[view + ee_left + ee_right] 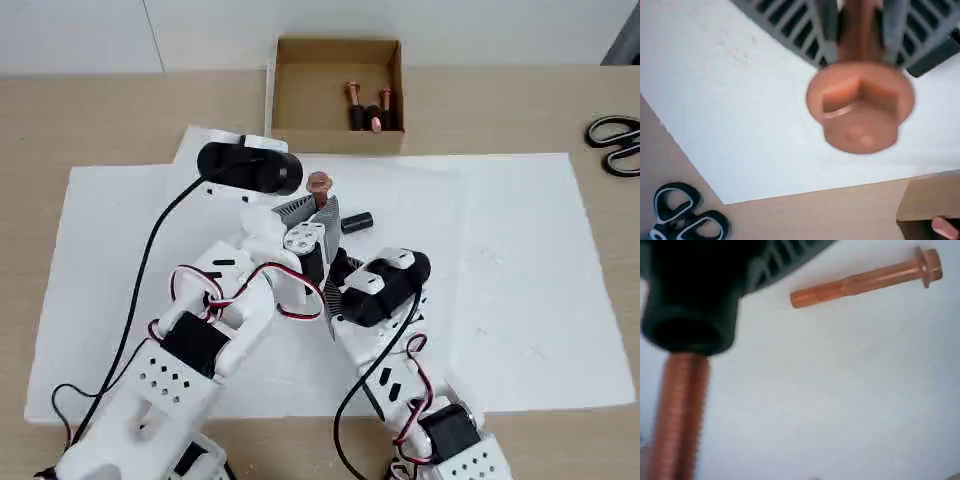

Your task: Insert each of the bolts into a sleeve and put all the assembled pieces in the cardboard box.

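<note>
With the left gripper (860,35) clamped on the bolt (860,105) and the right gripper (333,280) clamped on the sleeve (690,325), misalignment may jam the threads.

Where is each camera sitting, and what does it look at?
High view: above the table, looking down on both arms, paper, cardboard box, scissors.
Left wrist view: on the left arm, facing its gripper holding a bolt.
Right wrist view: on the right arm, facing its held sleeve and finger.
Shared: high and left wrist views show bolt, box, scissors.
</note>
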Controlling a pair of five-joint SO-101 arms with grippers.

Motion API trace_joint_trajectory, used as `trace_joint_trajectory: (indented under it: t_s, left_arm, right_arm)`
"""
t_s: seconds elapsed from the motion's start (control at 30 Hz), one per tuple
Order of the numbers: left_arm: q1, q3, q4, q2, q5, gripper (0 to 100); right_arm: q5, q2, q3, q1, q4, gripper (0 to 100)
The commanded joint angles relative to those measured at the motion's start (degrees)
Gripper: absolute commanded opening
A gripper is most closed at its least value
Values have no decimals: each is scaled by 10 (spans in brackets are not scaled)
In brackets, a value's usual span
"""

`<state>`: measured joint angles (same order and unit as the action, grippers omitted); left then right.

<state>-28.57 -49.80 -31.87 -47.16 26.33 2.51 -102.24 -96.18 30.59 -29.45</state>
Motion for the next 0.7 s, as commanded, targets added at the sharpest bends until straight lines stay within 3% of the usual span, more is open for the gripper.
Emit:
trace_joint_trajectory:
  t_s: [0.0, 0.67]
  left_arm:
    - [-16, 6, -1, -23, 4, 6]
    - [-22, -24, -14, -55, -1, 6]
  right_arm:
    - [4, -11, -4, -2, -2, 4]
    - [4, -11, -4, -3, -2, 4]
